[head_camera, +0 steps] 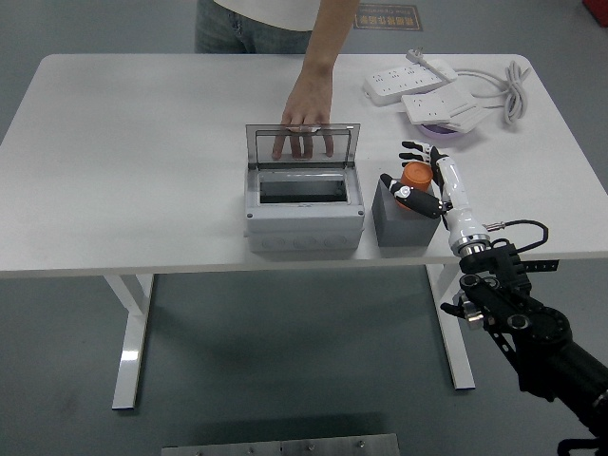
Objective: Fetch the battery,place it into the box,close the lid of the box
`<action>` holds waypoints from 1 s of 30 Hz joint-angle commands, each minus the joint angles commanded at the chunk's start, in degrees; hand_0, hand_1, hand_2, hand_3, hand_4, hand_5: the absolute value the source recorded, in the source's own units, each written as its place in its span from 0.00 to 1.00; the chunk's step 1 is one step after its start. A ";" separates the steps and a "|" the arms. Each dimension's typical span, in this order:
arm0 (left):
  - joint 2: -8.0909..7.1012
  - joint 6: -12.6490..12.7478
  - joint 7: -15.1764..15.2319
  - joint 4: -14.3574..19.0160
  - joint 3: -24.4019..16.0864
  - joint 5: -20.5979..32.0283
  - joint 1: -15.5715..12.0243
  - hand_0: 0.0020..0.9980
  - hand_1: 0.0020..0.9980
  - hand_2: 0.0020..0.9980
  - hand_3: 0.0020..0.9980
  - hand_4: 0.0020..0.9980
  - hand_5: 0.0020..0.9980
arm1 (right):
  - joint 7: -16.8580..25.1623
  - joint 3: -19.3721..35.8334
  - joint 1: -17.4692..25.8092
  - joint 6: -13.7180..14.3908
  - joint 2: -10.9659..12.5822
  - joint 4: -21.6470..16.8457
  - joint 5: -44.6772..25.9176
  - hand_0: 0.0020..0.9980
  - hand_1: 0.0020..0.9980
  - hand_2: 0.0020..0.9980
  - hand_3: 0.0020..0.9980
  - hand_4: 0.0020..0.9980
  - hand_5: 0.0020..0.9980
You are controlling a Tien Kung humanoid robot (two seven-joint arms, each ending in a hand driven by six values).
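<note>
The white table holds a grey box at the center, its lid up. A person's hand holds the lid. Just right, the right hand wraps around the orange battery over a grey block.

The opening of the grey box faces upward and is left uncovered. Its far side is closed off by the transparent lid, held upright by a person's hand whose fingers are draped over the lid's top edge. The right side of the box is flanked by a dark grey block, with only a narrow gap left between them. The orange battery on that block is enclosed by the right hand. Farther right, the far corner is occupied by power strips and a coiled cable. Bare table is left open to the left of the box.
</note>
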State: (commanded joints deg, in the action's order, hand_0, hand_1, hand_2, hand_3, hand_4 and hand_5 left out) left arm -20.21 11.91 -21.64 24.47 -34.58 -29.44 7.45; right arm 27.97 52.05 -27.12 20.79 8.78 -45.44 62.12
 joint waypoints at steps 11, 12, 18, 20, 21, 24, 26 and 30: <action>0.03 -0.04 0.02 0.02 0.09 0.08 0.20 0.65 0.72 0.64 0.61 0.69 0.24 | -0.21 -0.47 -0.12 0.41 -0.06 0.40 -0.31 0.67 0.66 0.68 0.74 0.85 0.18; 0.04 -0.05 0.05 0.01 0.13 0.12 0.22 0.65 0.72 0.64 0.61 0.69 0.24 | -0.22 -0.51 -0.12 0.45 -0.06 0.44 -0.34 0.67 0.66 0.68 0.74 0.85 0.18; 0.04 -0.07 0.17 0.00 0.24 0.20 0.34 0.65 0.72 0.65 0.61 0.69 0.23 | -0.36 -0.64 -0.13 0.61 -0.02 0.51 -0.34 0.66 0.66 0.68 0.73 0.82 0.15; 0.03 -0.06 0.15 0.01 0.20 0.14 0.35 0.65 0.72 0.65 0.61 0.69 0.23 | -0.40 -0.68 -0.14 0.68 -0.02 0.47 -0.31 0.64 0.66 0.68 0.73 0.74 0.09; 0.04 -0.06 0.13 0.01 0.17 0.11 0.35 0.65 0.72 0.65 0.61 0.69 0.23 | -0.42 -0.69 -0.14 0.70 -0.02 0.45 -0.31 0.64 0.66 0.68 0.73 0.74 0.09; 0.05 -0.05 0.16 0.01 0.19 0.13 0.42 0.65 0.72 0.65 0.61 0.69 0.23 | -0.50 -0.71 -0.13 0.82 -0.01 0.42 -0.33 0.64 0.66 0.68 0.73 0.74 0.09; 0.04 -0.06 0.21 0.00 0.23 0.16 0.50 0.65 0.72 0.65 0.61 0.69 0.23 | -0.60 -0.77 -0.13 0.88 -0.01 0.41 -0.37 0.61 0.63 0.65 0.69 0.69 0.04; 0.01 -0.02 0.23 0.00 0.19 0.11 0.57 0.65 0.72 0.65 0.61 0.69 0.23 | -0.78 -0.89 -0.14 0.96 -0.02 0.38 -0.44 0.61 0.63 0.65 0.69 0.69 0.04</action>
State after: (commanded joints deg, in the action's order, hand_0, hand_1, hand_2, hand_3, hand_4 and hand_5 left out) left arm -20.20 11.89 -21.41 24.47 -34.40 -29.33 8.02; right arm 27.19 51.16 -27.26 21.75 8.75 -45.06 61.69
